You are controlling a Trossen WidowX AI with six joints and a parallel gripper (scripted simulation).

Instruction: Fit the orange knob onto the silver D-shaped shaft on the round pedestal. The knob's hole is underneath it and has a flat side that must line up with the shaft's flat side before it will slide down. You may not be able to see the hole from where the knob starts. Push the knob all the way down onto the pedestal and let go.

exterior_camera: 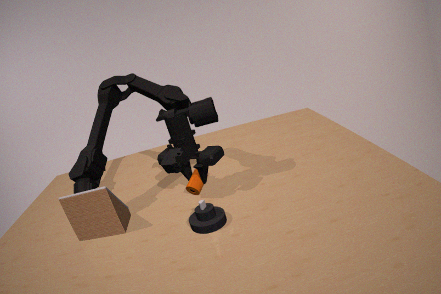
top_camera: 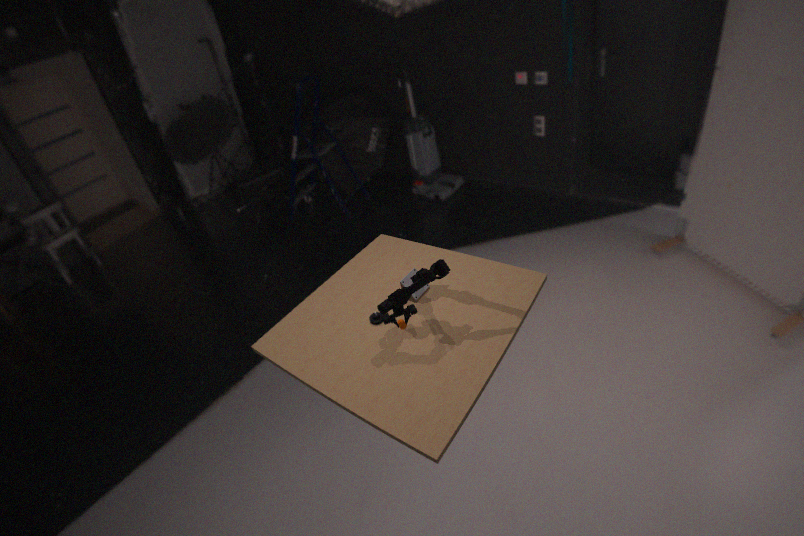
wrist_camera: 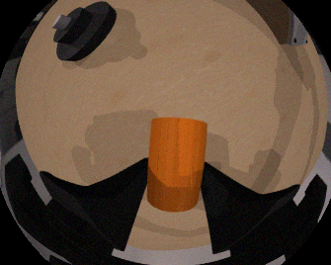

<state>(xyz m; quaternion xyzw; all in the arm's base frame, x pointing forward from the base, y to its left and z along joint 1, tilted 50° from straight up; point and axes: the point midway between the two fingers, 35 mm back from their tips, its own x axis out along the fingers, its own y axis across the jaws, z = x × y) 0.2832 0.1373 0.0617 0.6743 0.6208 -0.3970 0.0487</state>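
The orange knob (top_camera: 401,322) (exterior_camera: 194,182) (wrist_camera: 176,160) is held between the two black fingers of my gripper (exterior_camera: 197,176) (wrist_camera: 175,165), above the table. It is tilted; its holed end faces down and toward the exterior camera, where the dark hole shows. The hole's flat side is too small to make out. The dark round pedestal (exterior_camera: 207,221) (wrist_camera: 92,35) stands on the table, apart from the knob, with the silver shaft (exterior_camera: 202,204) (wrist_camera: 61,22) upright on it. In the wrist view the pedestal is at the upper left. In the top view the pedestal (top_camera: 376,318) is beside the gripper.
A wedge-shaped block (exterior_camera: 96,216) (top_camera: 415,284) with a light face stands near the arm's base; part of it shows at the wrist view's upper right (wrist_camera: 298,29). The wooden table (top_camera: 365,385) (exterior_camera: 315,225) ends in open edges on all sides in the top view.
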